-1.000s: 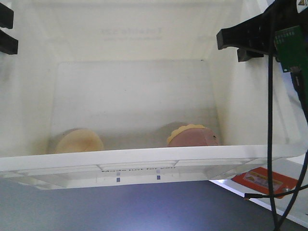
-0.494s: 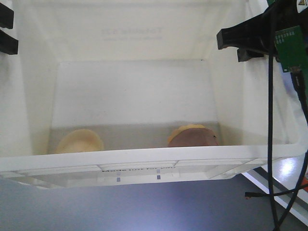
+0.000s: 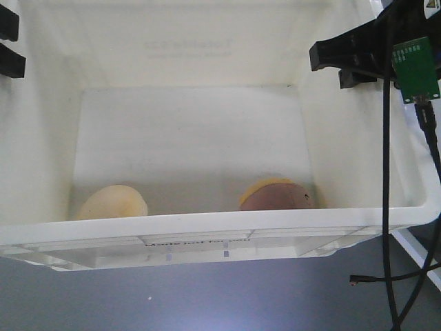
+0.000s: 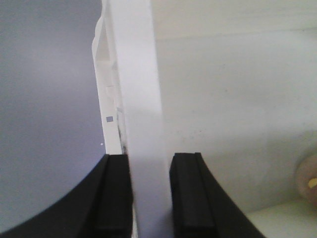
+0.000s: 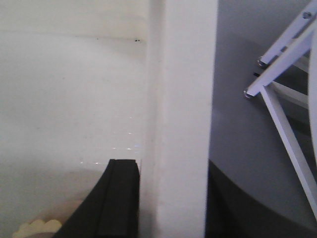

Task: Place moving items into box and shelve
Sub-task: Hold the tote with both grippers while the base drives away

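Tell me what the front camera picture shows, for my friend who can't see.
A big white box fills the picture, with a cream bun and a pinkish-brown ball lying apart inside. The black left hand and right hand hold its side walls.

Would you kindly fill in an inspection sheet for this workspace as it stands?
Surface: plain grey surface showing below the tote.
Job's things: white rectangular plastic tote; inside, near its front wall, pale cream rounded lump and pinkish-brown ball with yellow rim, apart.
Clutter: nothing seen.
Grippers: left gripper and right gripper each clamp a tote side wall.
Cables: black cables hang from a green circuit board at right.
Surroundings: white metal frame.
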